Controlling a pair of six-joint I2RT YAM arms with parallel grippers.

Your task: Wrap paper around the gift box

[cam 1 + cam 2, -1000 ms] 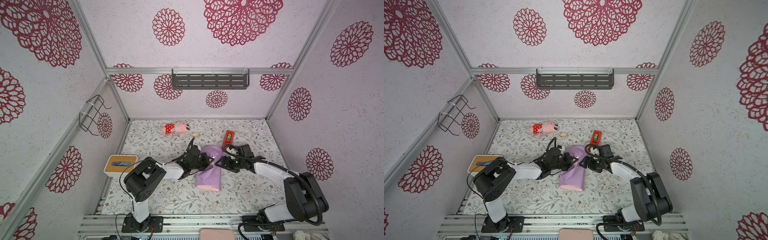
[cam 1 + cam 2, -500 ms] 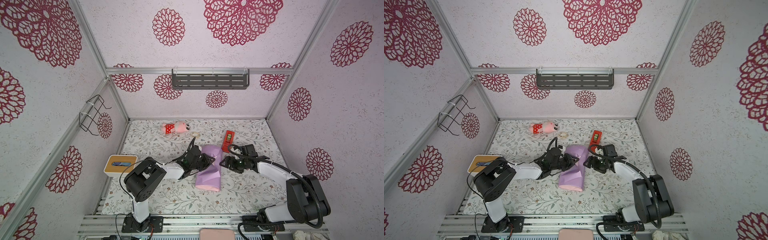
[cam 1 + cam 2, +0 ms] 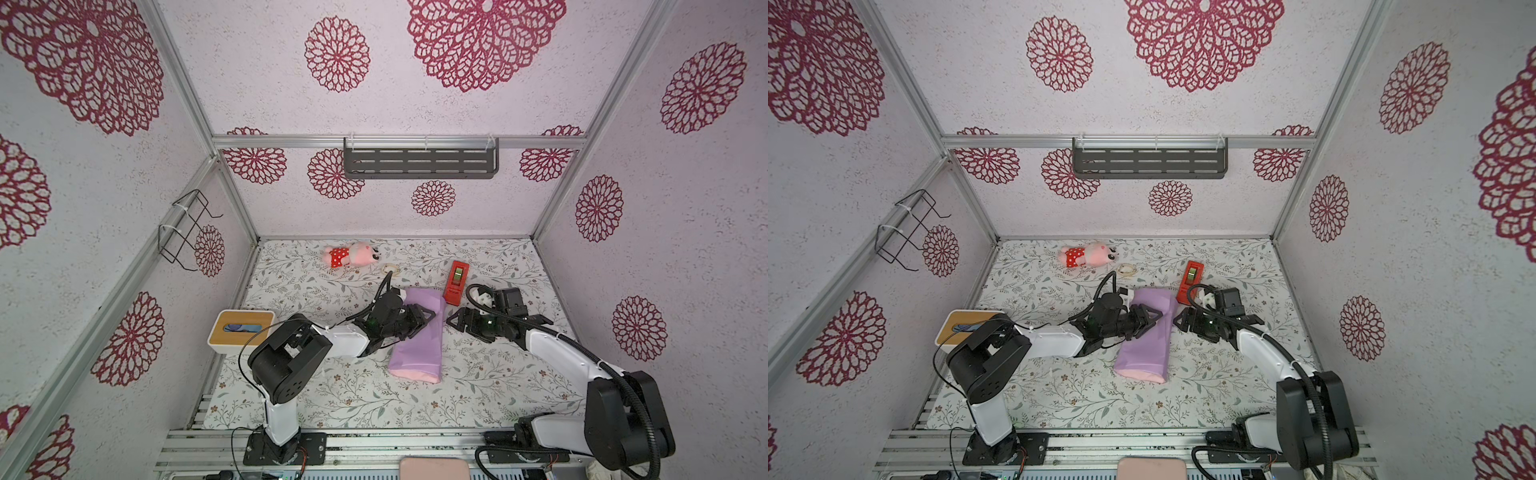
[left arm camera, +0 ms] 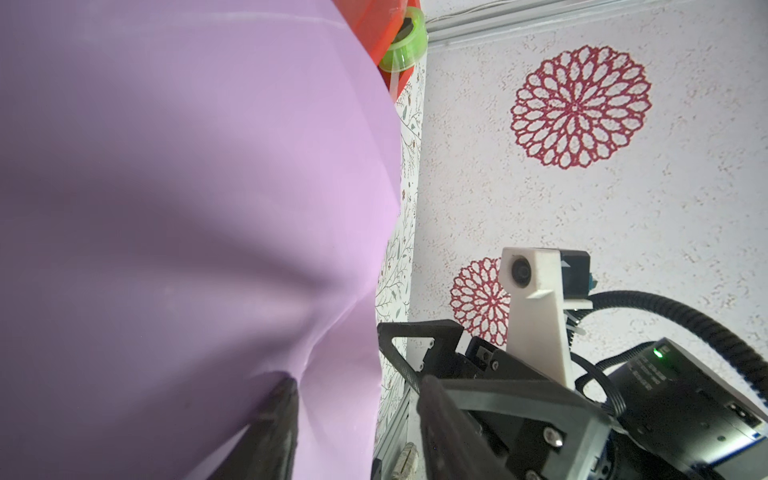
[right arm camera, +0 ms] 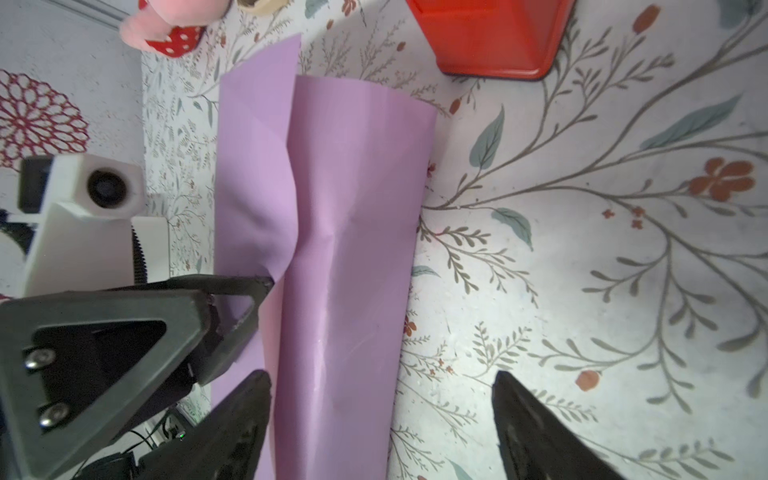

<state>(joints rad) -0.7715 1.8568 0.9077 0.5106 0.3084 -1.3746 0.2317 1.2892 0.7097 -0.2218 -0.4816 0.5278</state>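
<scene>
Folded paper (image 3: 415,349), lilac outward, lies just beside the dispenser (image 3: 456,282); left gripper (image 3: 430,319), fingers (image 4: 278,424) parted, touches its side away from the dispenser; right gripper (image 3: 451,322), fingers (image 5: 528,424) spread wide, stands near the dispenser.

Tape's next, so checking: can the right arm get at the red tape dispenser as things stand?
Probably yes. The red tape dispenser lies uncovered on the mat close by the right tool, open and holding nothing; the paper lies to one side, not between them.
</scene>
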